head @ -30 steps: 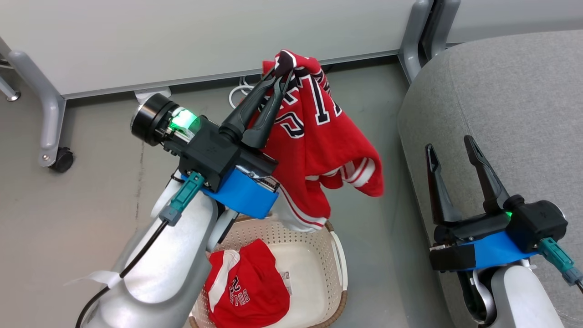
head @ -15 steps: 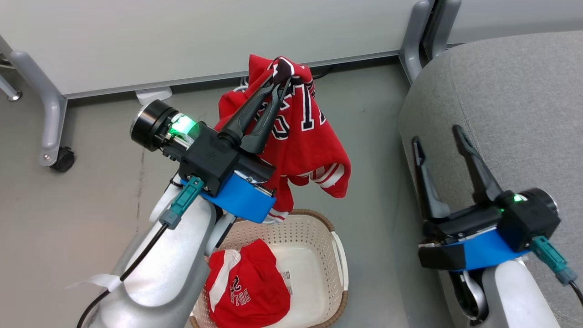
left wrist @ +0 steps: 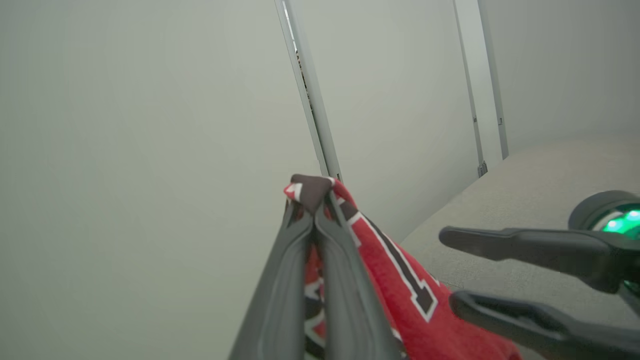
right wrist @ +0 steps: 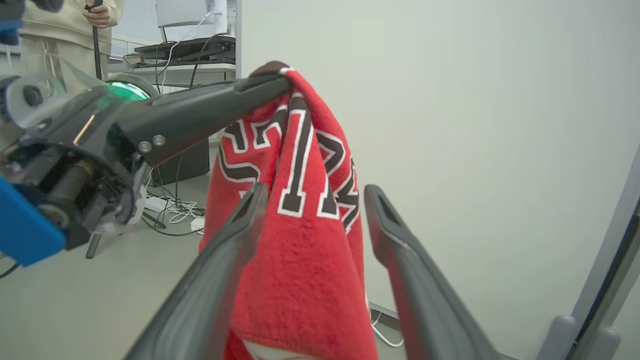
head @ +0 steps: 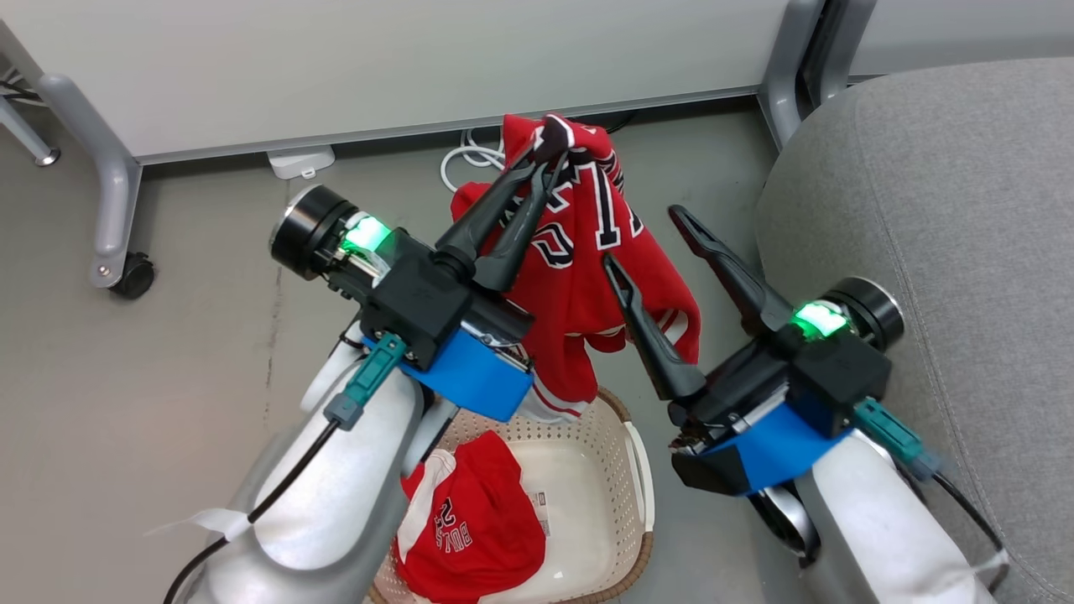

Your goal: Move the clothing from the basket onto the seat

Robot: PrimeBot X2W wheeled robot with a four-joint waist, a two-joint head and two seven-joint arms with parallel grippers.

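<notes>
One piece of the clothing, a red garment point(head: 579, 285) with black-and-white lettering, hangs above the floor from my left gripper point(head: 550, 144), which is shut on its top fold. The left wrist view shows those tips point(left wrist: 312, 200) pinching the garment point(left wrist: 400, 280). My right gripper point(head: 642, 236) is open just right of the cloth. In the right wrist view the garment point(right wrist: 300, 280) hangs between its spread fingers point(right wrist: 316, 191). A second red garment point(head: 478, 520) lies in the cream basket point(head: 633, 428) below. The grey seat point(head: 931, 201) is at the right.
A white partition wall point(head: 419, 67) on grey wheeled legs point(head: 113, 210) runs along the back, with white cables point(head: 466, 159) on the floor beneath it. A person point(right wrist: 65, 30) stands far off by a desk in the right wrist view. Bare grey floor point(head: 168, 352) lies to the left.
My right gripper has swung left from over the seat to the hanging garment, still open. The left gripper keeps its hold; the cloth has swayed. The head camera has shifted slightly.
</notes>
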